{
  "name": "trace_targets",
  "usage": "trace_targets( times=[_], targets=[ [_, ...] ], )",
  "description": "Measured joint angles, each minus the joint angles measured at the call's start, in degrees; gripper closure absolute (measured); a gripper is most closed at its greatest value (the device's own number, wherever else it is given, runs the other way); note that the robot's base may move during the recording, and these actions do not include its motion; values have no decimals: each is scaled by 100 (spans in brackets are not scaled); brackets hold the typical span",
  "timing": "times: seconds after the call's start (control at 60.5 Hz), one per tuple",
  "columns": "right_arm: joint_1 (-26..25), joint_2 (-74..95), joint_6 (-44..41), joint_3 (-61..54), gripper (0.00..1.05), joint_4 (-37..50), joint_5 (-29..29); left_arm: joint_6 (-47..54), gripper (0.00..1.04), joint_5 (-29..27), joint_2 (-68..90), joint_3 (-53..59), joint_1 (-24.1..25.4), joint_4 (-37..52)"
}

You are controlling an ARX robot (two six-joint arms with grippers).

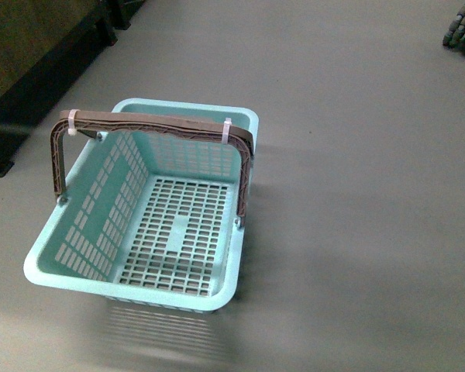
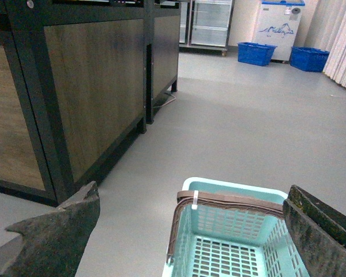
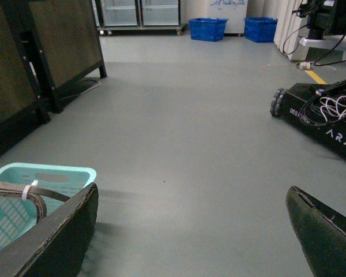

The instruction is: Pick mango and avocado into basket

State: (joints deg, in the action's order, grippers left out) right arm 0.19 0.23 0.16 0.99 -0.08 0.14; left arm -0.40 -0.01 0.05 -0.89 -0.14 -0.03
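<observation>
Holding the left end effector (image 2: 191,195) and right end effector (image 3: 191,195) spread and empty near the empty basket (image 1: 76,280) on the floor (image 1: 356,194), the robot likely must first find the mango and avocado, neither in view, perhaps on the cabinets (image 2: 98,86) beyond, before any reach.

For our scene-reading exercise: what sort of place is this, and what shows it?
Probably a shop mock-up inside a robotics lab: a shopping basket on bare grey floor, glass-door fridges and wood-panelled stands nearby, and a cabled wheeled robot base marked ARX.
</observation>
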Motion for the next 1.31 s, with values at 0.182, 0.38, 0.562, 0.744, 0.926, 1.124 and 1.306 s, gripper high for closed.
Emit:
trace_targets(
  times=[0.182,0.38,0.562,0.744,0.926,1.124,1.306],
  targets=[
    [0,0,0,0,9,0,0,-2,8,0,0,0,-2,0],
    [0,0,0,0,9,0,0,0,8,0,0,0,0,0],
    [0,0,0,0,9,0,0,0,8,0,0,2,0,0],
    [0,0,0,0,9,0,0,-636,8,772,586,-444,203,-1067],
    [0,0,0,0,9,0,-9,-3193,8,1416,2872,-1635,280,-1003],
    [0,0,0,0,9,0,-9,-5727,8,951,5471,-2133,107,901],
    [0,0,0,0,9,0,-9,-6828,8,402,7812,-2656,-232,2286]
  ],
)
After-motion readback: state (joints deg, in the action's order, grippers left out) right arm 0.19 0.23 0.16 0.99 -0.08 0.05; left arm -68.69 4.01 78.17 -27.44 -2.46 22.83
